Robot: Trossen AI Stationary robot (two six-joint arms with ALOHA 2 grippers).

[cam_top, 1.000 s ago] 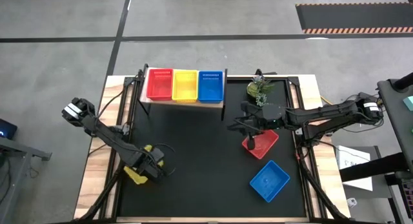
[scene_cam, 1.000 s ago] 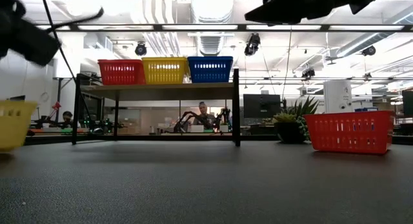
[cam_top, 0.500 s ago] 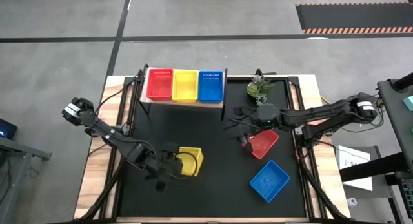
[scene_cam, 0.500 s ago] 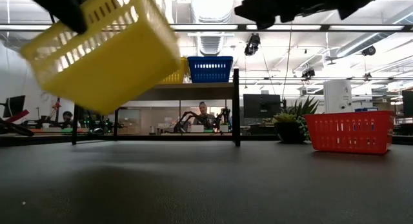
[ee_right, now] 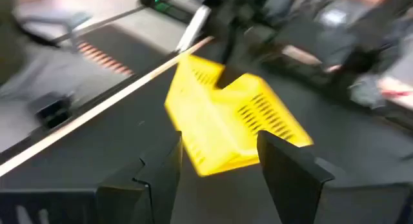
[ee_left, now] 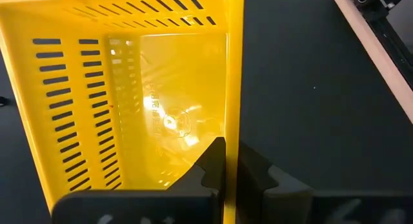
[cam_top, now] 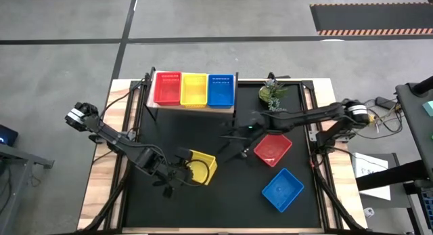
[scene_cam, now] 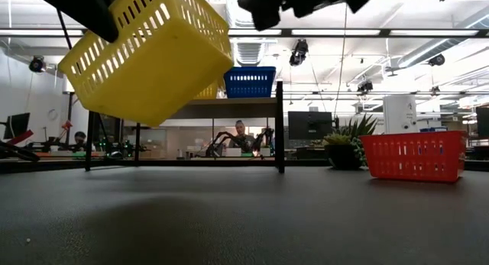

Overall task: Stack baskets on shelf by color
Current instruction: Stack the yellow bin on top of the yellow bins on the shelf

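Note:
My left gripper (cam_top: 181,170) is shut on a yellow basket (cam_top: 201,166), which hangs tilted above the table's near middle; in the low view this basket (scene_cam: 149,55) is well clear of the tabletop. My right gripper (cam_top: 233,137) hovers open left of a red basket (cam_top: 272,148), whose bottom rests flat on the table. It touches nothing, and its wrist view looks at the yellow basket (ee_right: 226,121). A blue basket (cam_top: 283,189) lies near the front right. On the shelf (cam_top: 193,105) stand a red, a yellow and a blue basket (cam_top: 220,90). My left gripper pinches one side wall of the yellow basket at its rim (ee_left: 232,146), with one finger (ee_left: 211,164) inside the basket and the other (ee_left: 255,175) outside. The fingers come steeply down onto the rim from the table's left. The basket is lifted clear and tilted.
A small potted plant (cam_top: 272,93) stands at the far right, beside the shelf. The black tabletop (cam_top: 223,201) has wooden edges, and the shelf's thin black legs (scene_cam: 280,127) rise at the far side. A person (scene_cam: 240,135) sits in the room beyond the table.
My left gripper has raised the yellow basket off the table's near left and carried it toward the middle, where it hangs clear and tilted. My right gripper has left the red basket's corner and swung toward the table's left, fingers now apart. The red basket stays put.

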